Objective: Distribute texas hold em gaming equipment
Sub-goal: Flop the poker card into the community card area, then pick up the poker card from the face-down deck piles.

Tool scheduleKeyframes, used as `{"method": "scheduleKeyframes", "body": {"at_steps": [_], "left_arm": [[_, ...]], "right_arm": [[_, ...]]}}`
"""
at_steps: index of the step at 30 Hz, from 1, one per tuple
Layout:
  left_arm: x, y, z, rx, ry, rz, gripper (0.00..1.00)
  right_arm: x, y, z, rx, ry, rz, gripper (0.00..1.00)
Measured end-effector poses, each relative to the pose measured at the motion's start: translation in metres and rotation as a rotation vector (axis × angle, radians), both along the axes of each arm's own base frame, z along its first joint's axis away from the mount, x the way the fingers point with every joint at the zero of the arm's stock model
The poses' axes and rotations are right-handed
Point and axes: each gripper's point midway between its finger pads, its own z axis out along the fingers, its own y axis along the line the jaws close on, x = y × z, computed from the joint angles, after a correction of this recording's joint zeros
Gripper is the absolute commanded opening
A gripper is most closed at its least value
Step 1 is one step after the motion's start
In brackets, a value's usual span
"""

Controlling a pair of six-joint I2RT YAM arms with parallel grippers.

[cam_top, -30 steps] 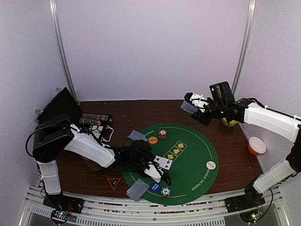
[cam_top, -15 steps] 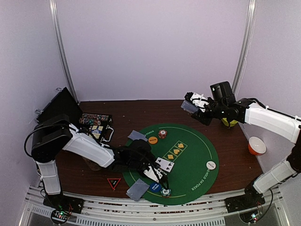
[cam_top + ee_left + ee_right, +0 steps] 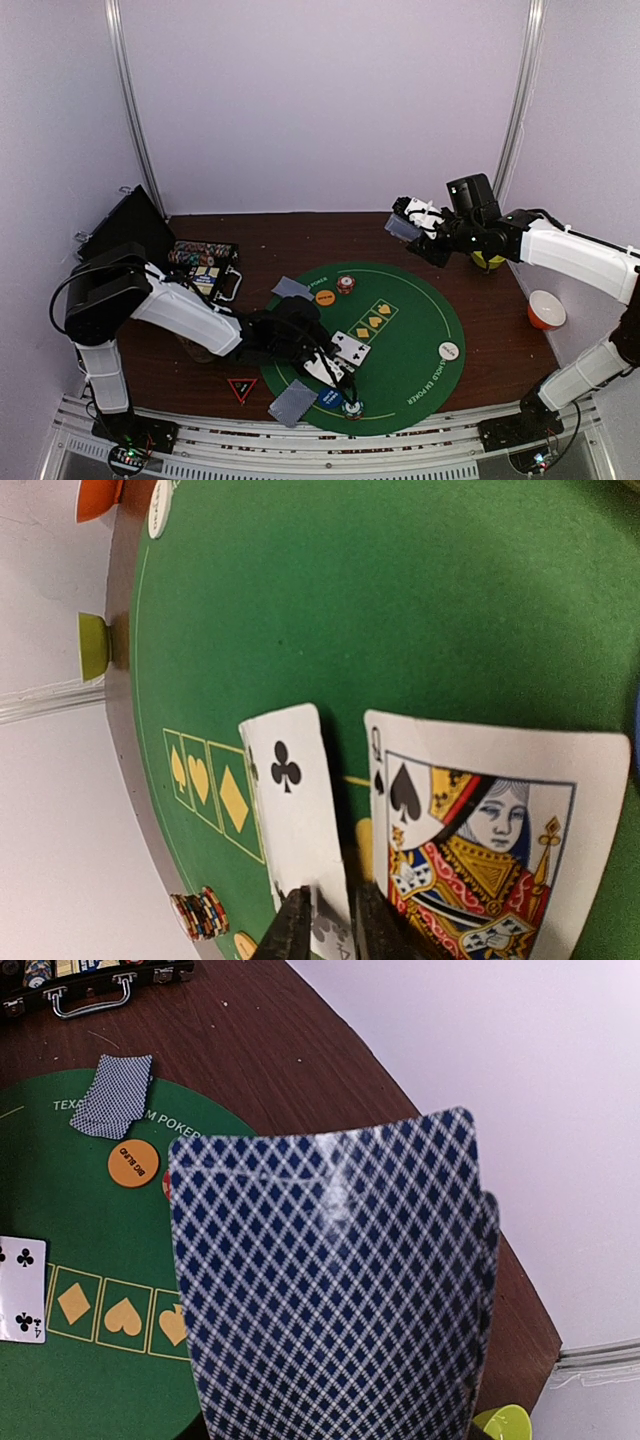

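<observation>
While the left gripper sits low over the green mat with its jaws narrowly parted above the near end of a face-up club card, a queen of spades lies just beside that card, a thin strip of felt between them. Raised above the far right of the table, the right gripper pinches a small fan of blue-backed cards. On the mat rest a red-white chip stack, an orange button, a white button, and a teal-white chip stack beside a blue button.
</observation>
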Motion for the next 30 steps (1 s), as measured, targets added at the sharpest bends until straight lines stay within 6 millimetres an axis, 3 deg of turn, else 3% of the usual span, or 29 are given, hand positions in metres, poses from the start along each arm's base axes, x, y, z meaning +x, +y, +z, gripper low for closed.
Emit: {"method": "scheduleKeyframes", "body": {"at_steps": [6, 10, 17, 21, 25, 30], "left_arm": [[0.002, 0.003, 0.014, -0.017, -0.021, 0.011, 0.29], [0.003, 0.006, 0.033, -0.048, -0.039, 0.027, 0.46], [0.003, 0.010, 0.069, -0.143, -0.002, 0.094, 0.45], [0.026, 0.008, 0.075, -0.195, 0.070, 0.259, 0.41], [0.053, 0.008, 0.075, -0.249, 0.108, 0.425, 0.46], [0.066, 0.016, 0.080, -0.373, 0.279, 0.582, 0.65]], "right_arm": [[0.000, 0.000, 0.000, 0.000, 0.000, 0.000, 0.46], [0.000, 0.000, 0.000, -0.001, 0.000, 0.000, 0.46], [0.000, 0.000, 0.000, -0.001, 0.000, 0.000, 0.46], [0.000, 0.000, 0.000, 0.000, 0.000, 0.001, 0.46], [0.000, 0.000, 0.000, 0.001, 0.001, 0.003, 0.46], [-0.001, 0.000, -0.001, -0.002, 0.006, 0.006, 0.46]]}}
